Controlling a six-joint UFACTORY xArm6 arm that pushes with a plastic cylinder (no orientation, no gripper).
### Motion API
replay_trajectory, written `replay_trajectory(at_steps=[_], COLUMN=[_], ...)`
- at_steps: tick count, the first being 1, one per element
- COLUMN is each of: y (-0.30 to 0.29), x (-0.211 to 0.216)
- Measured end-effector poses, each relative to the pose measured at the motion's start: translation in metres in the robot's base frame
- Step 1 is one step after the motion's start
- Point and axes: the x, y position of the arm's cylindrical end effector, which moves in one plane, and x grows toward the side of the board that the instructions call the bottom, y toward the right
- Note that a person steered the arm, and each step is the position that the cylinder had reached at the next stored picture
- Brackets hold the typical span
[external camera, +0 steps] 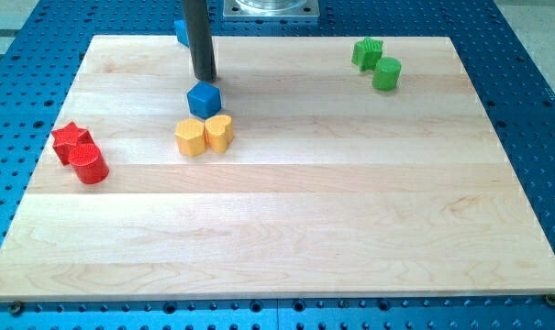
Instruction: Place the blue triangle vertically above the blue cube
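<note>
The blue cube (204,99) sits on the wooden board (286,202) at upper left of centre. My tip (205,79) ends just above the cube in the view, close to its top edge; I cannot tell if they touch. The blue triangle (181,32) lies at the board's top edge, mostly hidden behind the rod, with only a blue sliver showing on the rod's left side.
A yellow hexagon-like block (191,137) and a yellow heart (219,132) sit touching just below the blue cube. A red star (71,140) and a red cylinder (91,165) are at the left edge. A green star (367,52) and a green cylinder (386,74) are at top right.
</note>
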Motion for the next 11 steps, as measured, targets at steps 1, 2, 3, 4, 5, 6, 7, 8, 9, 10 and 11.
replay_trajectory(at_steps=[1, 2, 3, 4, 5, 6, 7, 8, 9, 10, 11], y=[0.010, 0.002, -0.079, -0.153, -0.154, -0.135, -0.125, -0.086, -0.010, 0.058, 0.080], x=[-0.059, -0.080, -0.012, 0.031, -0.018, -0.063, -0.080, -0.080, -0.032, 0.037, 0.005])
